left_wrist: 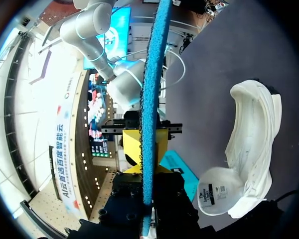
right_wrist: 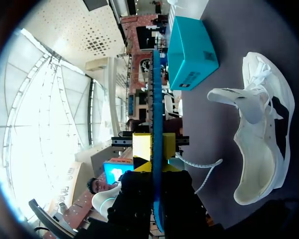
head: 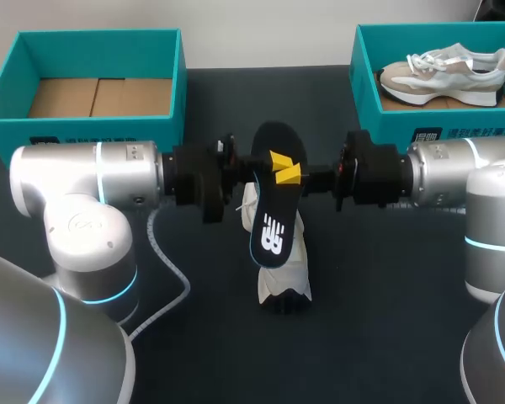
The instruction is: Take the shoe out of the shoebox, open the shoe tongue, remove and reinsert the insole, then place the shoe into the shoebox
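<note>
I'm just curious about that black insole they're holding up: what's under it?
A white shoe lies on the dark table under the insole. From above, the insole hides the shoe's middle; the wrist cameras show its open top uncovered.

Your left arm and right arm are rounded silver-grey tubes with glowing blue joint rings, black wrists and yellow fingertips; a pale cable loops from the left.
</note>
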`<action>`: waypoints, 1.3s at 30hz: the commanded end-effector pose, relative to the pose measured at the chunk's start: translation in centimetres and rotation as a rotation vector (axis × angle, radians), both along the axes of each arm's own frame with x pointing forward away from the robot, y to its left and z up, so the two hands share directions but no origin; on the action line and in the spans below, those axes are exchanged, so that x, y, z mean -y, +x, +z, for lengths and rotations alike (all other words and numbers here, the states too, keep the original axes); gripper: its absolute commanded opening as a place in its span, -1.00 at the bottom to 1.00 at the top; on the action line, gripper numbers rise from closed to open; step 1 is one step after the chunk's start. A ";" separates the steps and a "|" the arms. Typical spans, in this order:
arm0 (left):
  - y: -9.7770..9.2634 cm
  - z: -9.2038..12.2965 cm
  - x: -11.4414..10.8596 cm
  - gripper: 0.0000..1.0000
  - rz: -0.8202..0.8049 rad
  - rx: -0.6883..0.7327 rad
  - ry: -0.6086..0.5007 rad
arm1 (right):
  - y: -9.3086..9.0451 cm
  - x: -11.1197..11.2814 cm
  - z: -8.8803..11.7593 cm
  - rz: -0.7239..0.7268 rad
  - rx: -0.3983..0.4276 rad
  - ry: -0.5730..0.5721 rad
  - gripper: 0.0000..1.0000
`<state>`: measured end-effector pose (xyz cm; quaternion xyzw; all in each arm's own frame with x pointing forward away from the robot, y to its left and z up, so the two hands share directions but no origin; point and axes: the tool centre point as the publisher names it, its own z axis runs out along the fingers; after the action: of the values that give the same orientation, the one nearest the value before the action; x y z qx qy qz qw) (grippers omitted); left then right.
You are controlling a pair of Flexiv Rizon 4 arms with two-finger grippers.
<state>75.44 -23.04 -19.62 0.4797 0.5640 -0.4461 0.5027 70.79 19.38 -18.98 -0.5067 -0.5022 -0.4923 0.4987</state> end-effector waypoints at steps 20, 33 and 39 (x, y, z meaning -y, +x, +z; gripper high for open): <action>-3.5 0.2 -3.3 -1.00 -0.077 -0.385 -0.007 | -1.8 6.7 1.4 -0.049 0.458 -0.232 1.00; -4.0 0.1 -3.3 -1.00 -0.089 -0.471 -0.009 | -1.7 7.0 1.5 -0.042 0.573 -0.373 1.00; -4.0 0.1 -3.3 -1.00 -0.089 -0.471 -0.009 | -0.3 7.6 2.7 0.064 0.889 -0.501 1.00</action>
<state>71.52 -19.79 -19.56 0.3843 0.6417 -0.5706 0.3391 69.67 11.98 -17.49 -0.4318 -0.6997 -0.5278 0.2129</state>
